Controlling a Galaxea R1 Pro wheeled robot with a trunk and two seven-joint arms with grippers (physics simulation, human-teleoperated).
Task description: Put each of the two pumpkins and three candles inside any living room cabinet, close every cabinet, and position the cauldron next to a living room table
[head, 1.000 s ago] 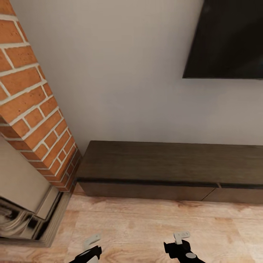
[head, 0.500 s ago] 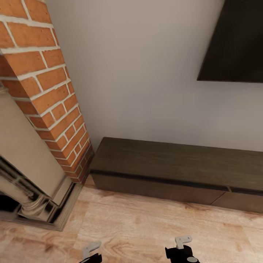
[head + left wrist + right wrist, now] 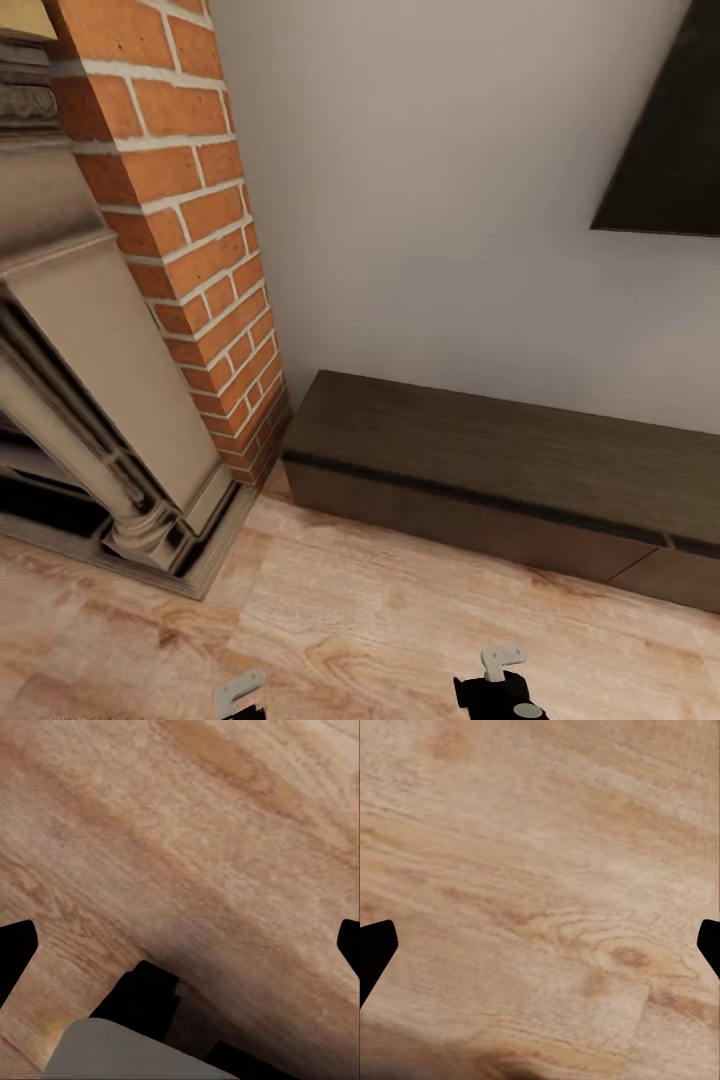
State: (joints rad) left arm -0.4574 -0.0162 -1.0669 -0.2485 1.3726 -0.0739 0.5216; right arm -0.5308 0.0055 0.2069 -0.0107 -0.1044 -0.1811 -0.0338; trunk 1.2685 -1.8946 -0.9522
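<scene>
Wood floor, long low dark-brown cabinet

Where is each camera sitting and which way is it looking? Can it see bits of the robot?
Head view: up on the robot's head, looking down at the cabinet, brick fireplace and wooden floor; both grippers peek in below.
Left wrist view: on the left arm, facing the floor; dark fingers at the edges.
Right wrist view: on the right arm, facing the floor; dark fingers at the edges.
Shared: all see the wooden floor.

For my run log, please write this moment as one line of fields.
phase: in transit | left gripper: open, empty | right gripper: open, empty | ahead: cabinet, drawers closed | beside it: brick fireplace | below: wood floor
</scene>
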